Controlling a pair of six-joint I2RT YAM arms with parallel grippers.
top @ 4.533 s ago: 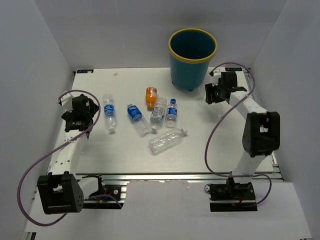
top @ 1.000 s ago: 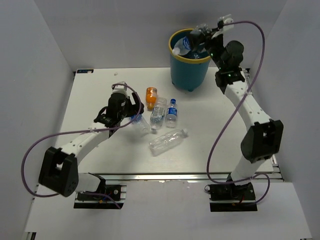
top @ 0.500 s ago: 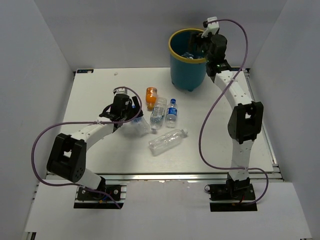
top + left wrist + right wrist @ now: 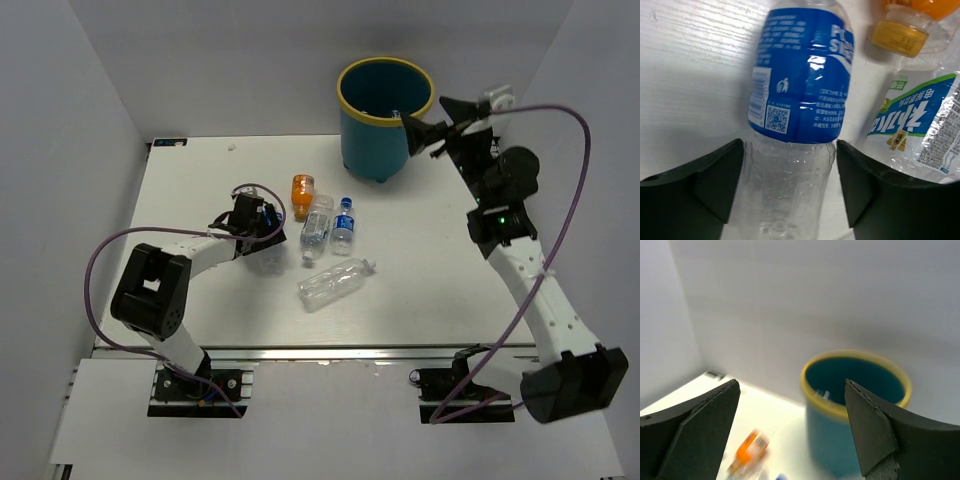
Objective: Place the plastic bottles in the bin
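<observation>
Against white walls (image 4: 250,70), a clear bottle (image 4: 823,395) is being contained by the teal bin (image 4: 378,140), a blue-labelled bottle (image 4: 802,75) straddled by the spread left gripper (image 4: 790,147), right gripper (image 4: 790,385) likewise spread.

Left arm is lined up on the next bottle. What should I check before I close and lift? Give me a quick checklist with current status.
1. The left end effector straddles the blue-labelled bottle, one finger on each side: ok.
2. Grip made: not ok; the fingers are open, with gaps on both sides.
3. The neighbouring blue-and-green-labelled bottle is free of the grasp: cannot tell; it lies right by one finger.
4. The right end effector is open and empty: ok.
5. The bin is upright, mouth unblocked: ok.
</observation>
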